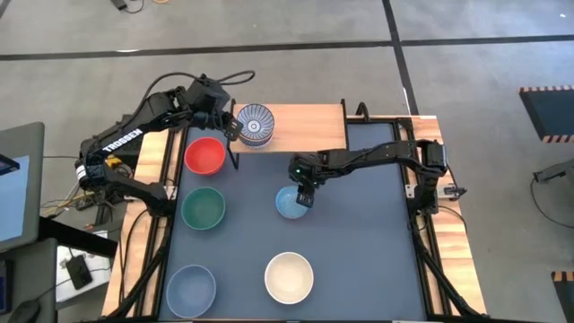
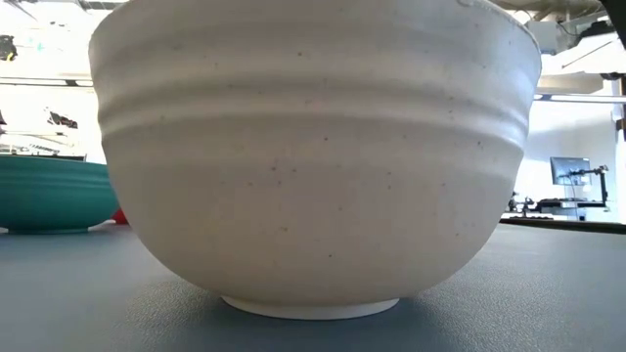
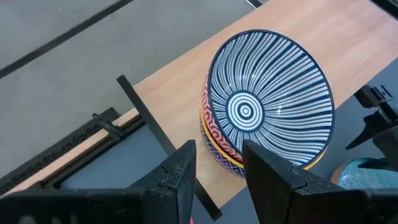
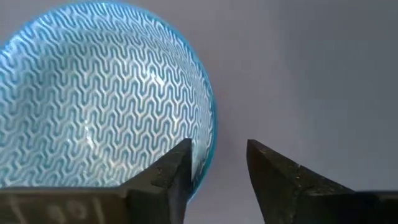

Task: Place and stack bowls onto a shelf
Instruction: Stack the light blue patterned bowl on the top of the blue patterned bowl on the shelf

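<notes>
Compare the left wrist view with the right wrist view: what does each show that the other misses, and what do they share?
Only the left wrist view shows the shelf with a stack of bowls on it, topped by the dark-striped bowl, with the left gripper open just short of the stack.

Only the right wrist view shows the wavy pattern inside the light blue bowl, with the right gripper astride its rim, fingers apart.

Both show that light blue bowl, though the left wrist view catches only an edge of it, and the dark tabletop.
</notes>
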`<state>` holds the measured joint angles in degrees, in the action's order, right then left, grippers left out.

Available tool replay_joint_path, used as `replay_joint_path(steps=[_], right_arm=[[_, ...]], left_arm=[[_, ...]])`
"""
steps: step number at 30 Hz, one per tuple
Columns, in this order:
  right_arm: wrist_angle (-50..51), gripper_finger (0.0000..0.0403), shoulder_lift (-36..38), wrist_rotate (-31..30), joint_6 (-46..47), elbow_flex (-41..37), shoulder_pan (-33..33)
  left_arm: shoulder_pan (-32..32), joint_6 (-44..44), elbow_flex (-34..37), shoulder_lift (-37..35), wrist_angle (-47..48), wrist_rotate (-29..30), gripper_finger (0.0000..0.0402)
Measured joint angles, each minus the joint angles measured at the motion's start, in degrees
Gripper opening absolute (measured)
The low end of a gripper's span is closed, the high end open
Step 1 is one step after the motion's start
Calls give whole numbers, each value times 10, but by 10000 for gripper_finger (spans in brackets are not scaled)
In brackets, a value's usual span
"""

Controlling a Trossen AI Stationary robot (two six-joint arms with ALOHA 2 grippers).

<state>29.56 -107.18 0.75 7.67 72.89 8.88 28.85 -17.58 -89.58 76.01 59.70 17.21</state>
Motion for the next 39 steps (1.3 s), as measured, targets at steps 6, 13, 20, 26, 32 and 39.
replay_joint_path(steps=[6,13,20,26,32,39], right_arm=[[-5,115,0,2,0,0,0],[-3,33,1,20,2,0,1],[34,29,0,45,0,40,-1],[67,29,0,62,-25,122,-3],[95,29,0,70,-60,247,2],[76,29,0,62,-80,376,40]], left_arm=[[-1,-9,0,0,-1,0,116],[-1,-13,0,0,0,-7,116],[-2,-14,0,-19,4,-13,116],[-2,-19,0,-53,17,11,116],[-2,-37,0,-85,48,40,116],[-1,-44,0,-94,98,46,116]])
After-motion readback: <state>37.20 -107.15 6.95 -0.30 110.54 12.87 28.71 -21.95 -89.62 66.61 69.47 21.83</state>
